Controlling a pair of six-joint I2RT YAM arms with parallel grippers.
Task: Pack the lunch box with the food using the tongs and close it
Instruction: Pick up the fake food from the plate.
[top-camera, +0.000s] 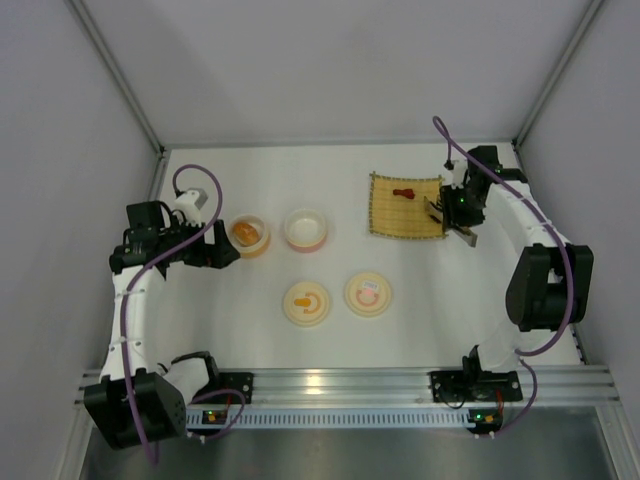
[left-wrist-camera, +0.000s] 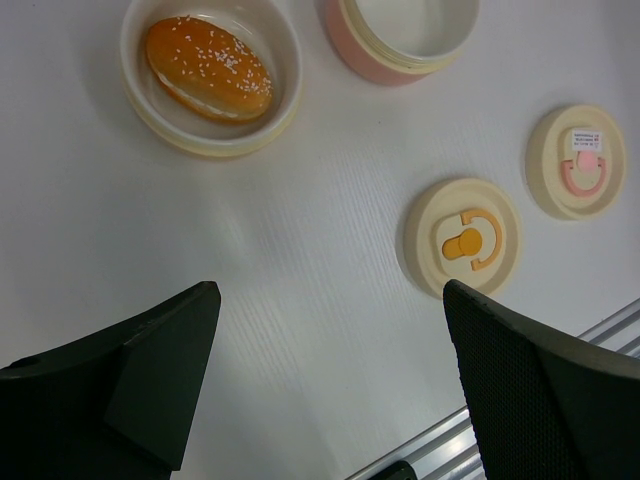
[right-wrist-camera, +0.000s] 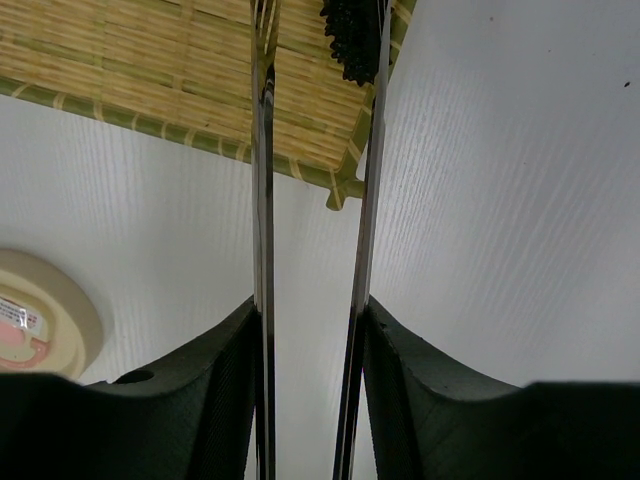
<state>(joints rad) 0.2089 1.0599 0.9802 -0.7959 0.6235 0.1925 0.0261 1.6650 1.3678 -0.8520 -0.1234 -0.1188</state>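
Note:
My right gripper (right-wrist-camera: 310, 312) is shut on the silver tongs (right-wrist-camera: 262, 200), one finger pressing each arm. The tong arms stand apart and reach over the bamboo mat (right-wrist-camera: 150, 70). A tiny black food piece (right-wrist-camera: 350, 40) lies on the mat between the arms, close against the right one. A small red-brown piece (top-camera: 402, 193) lies further along the mat (top-camera: 405, 210). The orange bun (left-wrist-camera: 208, 68) sits in the cream lunch box bowl (left-wrist-camera: 135, 95). My left gripper (left-wrist-camera: 330, 300) hangs open just beside that bowl, holding nothing. The pink lunch box bowl (left-wrist-camera: 360, 55) holds nothing.
Two flat round lids lie on the table in front of the bowls, one with an orange mark (left-wrist-camera: 463, 238) and one with a pink mark (left-wrist-camera: 577, 160). The aluminium rail (top-camera: 340, 385) runs along the near edge. Walls enclose the table on three sides.

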